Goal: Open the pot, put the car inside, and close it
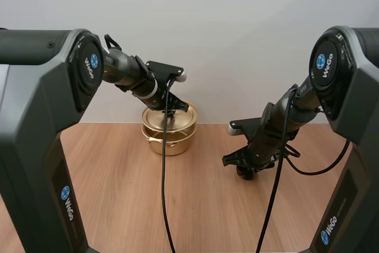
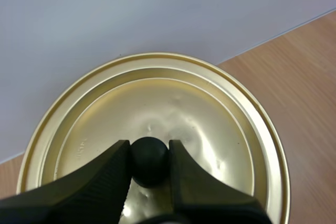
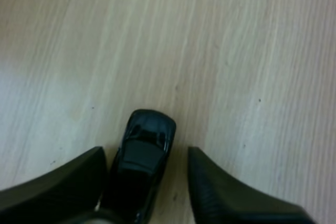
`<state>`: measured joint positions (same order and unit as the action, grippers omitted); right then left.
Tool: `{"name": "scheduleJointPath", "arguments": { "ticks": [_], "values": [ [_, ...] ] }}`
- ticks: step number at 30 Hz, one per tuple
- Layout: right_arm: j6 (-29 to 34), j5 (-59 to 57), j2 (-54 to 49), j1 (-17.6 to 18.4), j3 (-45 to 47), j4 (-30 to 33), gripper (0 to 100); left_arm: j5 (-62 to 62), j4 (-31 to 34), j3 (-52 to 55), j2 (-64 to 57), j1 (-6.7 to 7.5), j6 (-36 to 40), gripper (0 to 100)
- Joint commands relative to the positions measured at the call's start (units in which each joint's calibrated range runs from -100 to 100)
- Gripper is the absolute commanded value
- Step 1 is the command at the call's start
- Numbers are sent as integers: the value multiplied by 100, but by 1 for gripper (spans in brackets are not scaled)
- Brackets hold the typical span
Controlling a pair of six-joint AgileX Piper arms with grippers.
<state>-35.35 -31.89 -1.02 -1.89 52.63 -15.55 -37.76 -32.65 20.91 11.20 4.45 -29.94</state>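
1. A wooden table (image 1: 195, 205) is spread beneath both arms, with a plain wall behind its far edge.
2. A golden pot (image 1: 172, 141) is set at the far side of the table, left of centre, close to the wall.
3. A golden lid (image 2: 210, 129) is held lifted above the pot, with a gap between it and the rim.
4. The left gripper (image 2: 149, 153) is held over the lid's centre, and its jaws are closed narrowly on the black knob (image 2: 149, 162).
5. The right gripper (image 3: 147, 153) is lowered to the table right of the pot, well apart from it, and its jaws are held apart.
6. A small black car (image 3: 147, 129) is laid on the table between the right gripper's fingers (image 3: 63, 182). One finger is pressed close to its side, while the other is separated from it by bare wood.
7. The knob is pinched on both sides by the left gripper's ribbed faces.
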Motion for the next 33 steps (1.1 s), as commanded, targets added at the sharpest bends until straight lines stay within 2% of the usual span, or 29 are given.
{"name": "scheduleJointPath", "arguments": {
  "ticks": [1, 2, 3, 6, 10, 15, 18, 22, 27, 30, 33],
  "values": [
    [57, -45, 10, -3, -5, -3, 32, -66, 0, -89, -119, 4, 0, 0],
    [57, -45, 10, -3, -5, -3, 14, -86, 0, -119, -220, 4, 0, 0],
    [57, -45, 10, -3, -5, -3, 0, -156, 0, -127, -335, 4, 0, 0],
    [57, -114, -29, -3, -109, 65, 0, -212, -12, -127, -780, 4, 0, 0],
    [34, -392, -232, -3, -687, 30, 0, -158, -12, -127, -1558, 4, 0, 0],
    [-448, -775, -285, 91, -1639, -634, 0, 614, -50, -127, -2644, 4, 17, 0],
    [-755, -775, -260, 326, -2078, -938, 0, 847, -306, -127, -3239, -2, 17, 0],
    [-863, -775, -93, 741, -2651, -939, 0, 725, -396, -248, -3864, -2, 17, 0],
    [-941, -804, 538, 1207, -3471, -928, 0, -358, -396, -642, -4319, -10, 17, 0],
    [-941, -947, 1051, 1373, -3799, -903, 0, -620, -396, -786, -4432, -94, 52, 0],
    [-941, -947, 1567, 1425, -3974, -903, 0, -660, -396, -797, -4468, -283, 119, 0]
  ]
}}
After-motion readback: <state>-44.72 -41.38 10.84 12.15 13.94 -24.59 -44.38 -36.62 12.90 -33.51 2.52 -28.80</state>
